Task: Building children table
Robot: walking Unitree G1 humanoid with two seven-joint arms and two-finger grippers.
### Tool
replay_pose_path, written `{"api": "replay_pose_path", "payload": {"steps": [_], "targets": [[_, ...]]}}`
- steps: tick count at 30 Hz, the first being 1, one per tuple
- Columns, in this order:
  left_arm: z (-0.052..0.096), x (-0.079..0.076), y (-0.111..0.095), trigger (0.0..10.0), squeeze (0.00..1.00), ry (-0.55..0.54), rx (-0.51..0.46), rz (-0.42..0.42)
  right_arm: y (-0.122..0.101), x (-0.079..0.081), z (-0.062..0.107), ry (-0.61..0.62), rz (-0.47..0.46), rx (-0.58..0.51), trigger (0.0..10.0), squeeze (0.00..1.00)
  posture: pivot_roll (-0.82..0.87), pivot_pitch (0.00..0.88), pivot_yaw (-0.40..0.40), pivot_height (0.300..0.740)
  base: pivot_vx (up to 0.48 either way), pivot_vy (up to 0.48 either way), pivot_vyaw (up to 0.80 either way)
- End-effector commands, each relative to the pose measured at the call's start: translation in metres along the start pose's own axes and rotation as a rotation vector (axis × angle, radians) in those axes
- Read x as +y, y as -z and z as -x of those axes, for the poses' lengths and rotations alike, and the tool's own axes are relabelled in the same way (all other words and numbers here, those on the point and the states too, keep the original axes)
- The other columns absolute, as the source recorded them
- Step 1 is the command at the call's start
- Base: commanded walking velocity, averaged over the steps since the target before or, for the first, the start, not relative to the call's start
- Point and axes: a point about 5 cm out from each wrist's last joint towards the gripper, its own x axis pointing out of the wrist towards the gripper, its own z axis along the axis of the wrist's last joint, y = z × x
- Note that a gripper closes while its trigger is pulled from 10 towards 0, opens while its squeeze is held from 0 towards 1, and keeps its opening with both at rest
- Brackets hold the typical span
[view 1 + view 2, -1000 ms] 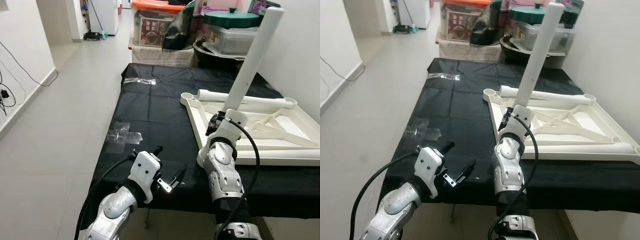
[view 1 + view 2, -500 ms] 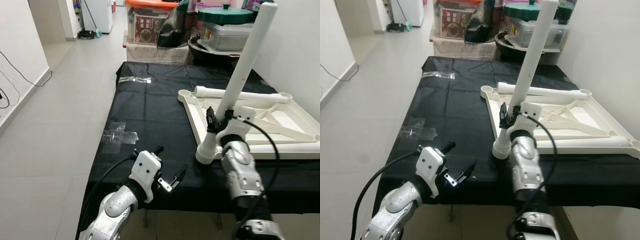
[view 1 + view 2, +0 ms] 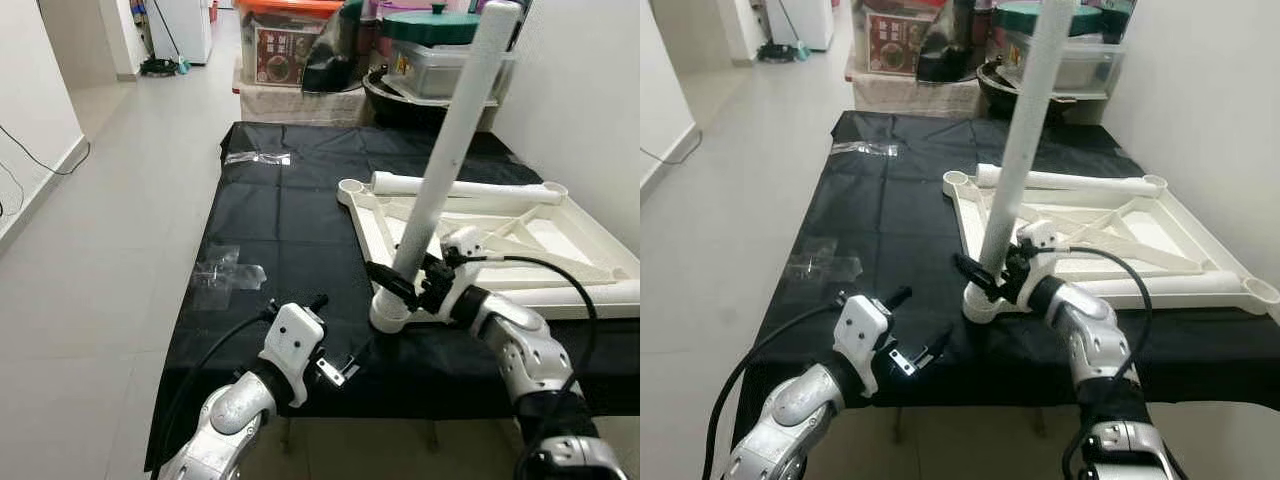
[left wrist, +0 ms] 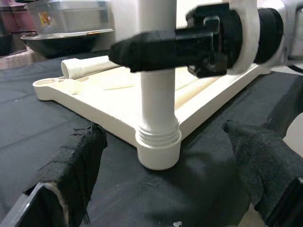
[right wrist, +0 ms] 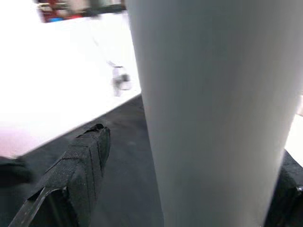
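Black-cloth-covered tabletop [image 3: 290, 220] carries everything. White plastic children's table top with cross-braced underside [image 3: 560, 240] lies upside down on it, beyond and beside the right pincer [image 3: 400, 287]. Long white plastic tube leg [image 3: 445, 160] stands tilted, its threaded foot in the near corner socket [image 3: 390, 315] of the table top, just below the right pincer. Right pincer is open around the leg low down, one finger either side. A second white tube leg [image 3: 465, 187] lies along the table top's far edge, well beyond that pincer. Left pincer [image 3: 345, 365] hovers at the near tabletop edge, fingers [image 4: 75, 163] spread apart, holding nothing, socket just ahead of it. Clear tape lies further along the tabletop from the left pincer.
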Motion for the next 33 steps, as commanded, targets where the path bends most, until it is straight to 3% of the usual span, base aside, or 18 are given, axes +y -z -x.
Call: {"api": "replay_pose_path", "payload": {"steps": [1, 7, 8, 9, 10, 17, 20, 22, 23, 24, 27, 28, 29, 31, 32, 33], "targets": [[0.001, -0.001, 0.002, 10.0, 0.0, 0.005, 0.011, -0.001, -0.004, 0.002, -0.005, -0.095, -0.008, 0.003, 10.0, 0.0, 0.13, 0.0, -0.1, 0.74, 0.0, 0.0, 0.0], [0.001, -0.001, 0.002, 10.0, 0.0, 0.007, 0.012, -0.004, -0.013, -0.003, -0.011, -0.157, 0.022, 0.019, 10.0, 0.0, 0.13, 0.0, -0.103, 0.74, 0.0, 0.0, 0.0], [0.001, -0.001, 0.002, 10.0, 0.0, 0.008, 0.012, -0.004, -0.014, -0.001, -0.013, -0.181, 0.011, 0.021, 5.0, 0.0, 0.13, 0.0, -0.103, 0.74, 0.0, 0.0, 0.0], [0.001, -0.001, 0.002, 10.0, 0.0, 0.008, 0.012, -0.004, -0.014, -0.001, -0.013, -0.181, 0.011, 0.021, 5.0, 0.0, 0.13, 0.0, -0.103, 0.74, 0.0, 0.0, 0.0], [0.001, -0.001, 0.003, 10.0, 0.0, 0.009, 0.012, -0.005, -0.012, 0.0, -0.015, -0.199, 0.008, 0.025, 0.0, 0.0, 0.13, 0.0, -0.103, 0.74, 0.0, 0.0, 0.0], [0.001, -0.002, 0.002, 10.0, 0.0, 0.009, 0.009, -0.004, -0.002, 0.003, -0.022, -0.152, 0.025, 0.045, 0.0, 0.0, 0.13, 0.0, -0.094, 0.74, 0.0, 0.0, 0.0], [0.001, -0.001, 0.001, 10.0, 0.0, 0.008, 0.01, -0.003, 0.004, 0.002, -0.025, -0.043, 0.047, 0.048, 0.0, 0.0, 0.13, 0.0, -0.094, 0.74, 0.0, 0.0, 0.0], [0.001, -0.001, 0.001, 10.0, 0.0, 0.006, 0.01, -0.001, 0.004, -0.005, -0.028, 0.173, 0.067, 0.026, 0.0, 0.0, 0.13, 0.0, -0.088, 0.74, 0.0, 0.0, 0.0], [0.001, -0.001, 0.001, 10.0, 0.0, 0.006, 0.01, -0.001, 0.004, -0.005, -0.028, 0.173, 0.067, 0.026, 0.0, 0.0, 0.13, 0.0, -0.088, 0.74, 0.0, 0.0, 0.0], [0.001, -0.001, 0.001, 10.0, 0.0, 0.005, 0.011, -0.001, 0.003, -0.009, -0.028, 0.265, 0.065, 0.011, 0.0, 0.0, 0.13, 0.0, -0.088, 0.74, 0.0, 0.0, 0.0], [0.001, -0.001, 0.001, 10.0, 0.0, 0.005, 0.011, -0.001, 0.003, -0.009, -0.028, 0.265, 0.065, 0.011, 0.0, 0.0, 0.13, 0.0, -0.088, 0.74, 0.0, 0.0, 0.0], [0.001, 0.0, 0.001, 10.0, 0.0, 0.005, 0.011, 0.0, 0.0, -0.018, -0.025, 0.486, 0.033, -0.019, 0.0, 0.0, 0.12, 0.0, -0.092, 0.74, 0.0, 0.0, 0.0], [0.001, 0.0, 0.001, 10.0, 0.0, 0.005, 0.011, 0.0, 0.0, -0.018, -0.025, 0.486, 0.033, -0.019, 0.0, 0.0, 0.12, 0.0, -0.092, 0.74, 0.0, 0.0, 0.0], [0.0, 0.001, 0.0, 10.0, 0.0, 0.002, 0.008, 0.0, -0.007, -0.027, -0.004, 1.008, 0.01, -0.099, 0.0, 0.0, 0.11, 0.0, -0.081, 0.74, 0.0, 0.0, 0.0], [0.0, 0.001, 0.0, 10.0, 0.0, 0.002, 0.008, 0.0, -0.007, -0.027, -0.004, 1.008, 0.01, -0.099, 0.0, 0.0, 0.11, 0.0, -0.081, 0.74, 0.0, 0.0, 0.0], [-0.001, 0.001, 0.0, 10.0, 0.0, 0.002, 0.007, 0.001, -0.009, -0.025, 0.004, 1.181, -0.005, -0.127, 0.0, 0.0, 0.11, 0.0, -0.076, 0.74, 0.0, 0.0, 0.0]]}}
